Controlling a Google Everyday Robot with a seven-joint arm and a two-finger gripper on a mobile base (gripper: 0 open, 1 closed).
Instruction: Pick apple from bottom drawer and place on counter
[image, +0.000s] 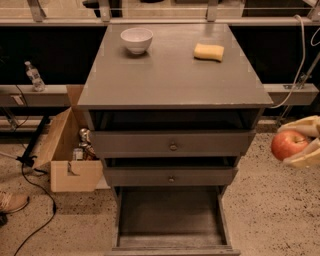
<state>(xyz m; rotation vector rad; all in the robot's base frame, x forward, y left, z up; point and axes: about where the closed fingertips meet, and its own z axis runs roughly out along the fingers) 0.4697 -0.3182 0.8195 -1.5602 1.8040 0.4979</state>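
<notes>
My gripper (296, 144) is at the right edge of the view, to the right of the cabinet at the level of the upper drawers. Its pale fingers (302, 125) are shut on the red apple (288, 144), one above it and one below. The bottom drawer (170, 220) is pulled out and its plain box interior shows nothing inside. The counter (170, 75) is the flat grey-brown top of the cabinet, up and left of the apple.
A white bowl (136, 39) stands at the counter's back left and a yellow sponge (209, 51) at its back right. Two knobbed drawers (172, 146) are slightly open. A cardboard box (70, 150) sits on the floor at the left, with cables and a shoe (11, 201).
</notes>
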